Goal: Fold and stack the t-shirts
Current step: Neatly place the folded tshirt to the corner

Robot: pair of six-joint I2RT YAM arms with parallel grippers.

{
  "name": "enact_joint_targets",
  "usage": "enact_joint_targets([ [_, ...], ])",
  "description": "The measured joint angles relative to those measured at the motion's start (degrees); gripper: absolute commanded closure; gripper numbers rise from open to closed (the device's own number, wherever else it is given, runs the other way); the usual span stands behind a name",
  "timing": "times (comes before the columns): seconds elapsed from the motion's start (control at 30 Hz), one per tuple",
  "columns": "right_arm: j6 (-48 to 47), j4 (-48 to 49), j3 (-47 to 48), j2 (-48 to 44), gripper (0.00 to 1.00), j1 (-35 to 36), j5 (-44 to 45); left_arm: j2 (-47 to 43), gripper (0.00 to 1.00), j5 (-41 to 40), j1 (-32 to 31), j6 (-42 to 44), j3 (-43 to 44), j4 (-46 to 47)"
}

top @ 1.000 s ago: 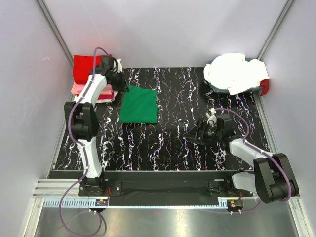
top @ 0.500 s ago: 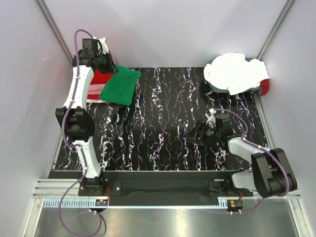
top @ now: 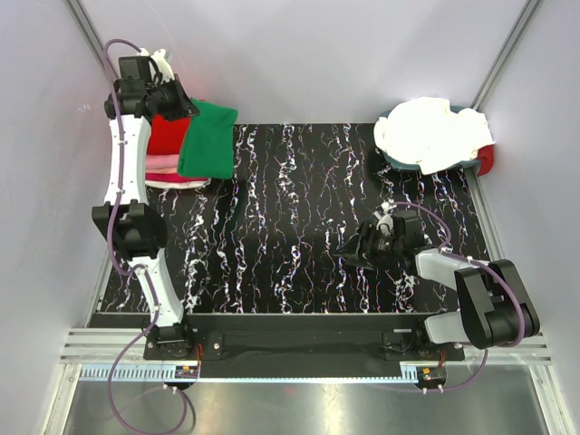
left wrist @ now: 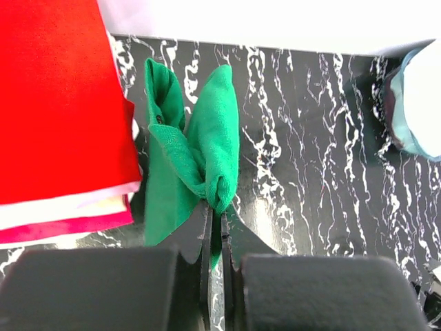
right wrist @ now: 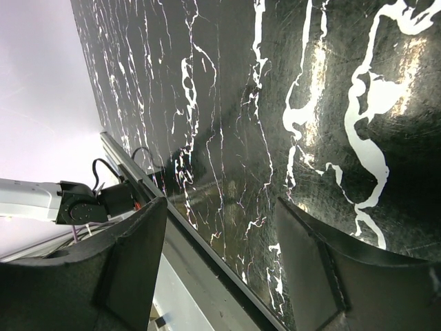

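Top view: the folded bright green cloth t-shirt [top: 208,143] is held raised just beside the stacked red and pink shirts [top: 163,156] at far left; left wrist view — it is seen pinched in the closed left gripper [left wrist: 215,215]; right wrist view — the right gripper [right wrist: 220,255] is spread wide, empty, over the black white-veined mat [right wrist: 275,103].

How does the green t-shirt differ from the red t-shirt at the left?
The green t-shirt is pinched in the left gripper; the red t-shirt is free. The green t-shirt hangs bunched; the red t-shirt lies flat atop a pile. Both are plain cloth.
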Motion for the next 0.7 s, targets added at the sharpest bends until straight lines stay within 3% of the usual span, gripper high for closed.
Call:
enact_joint_targets([
  [0.7,0.02,0.94,0.81,2.95,0.30,0.00,-1.18,1.14,1.00,7.30,6.05,-4.44,4.85,8.66],
])
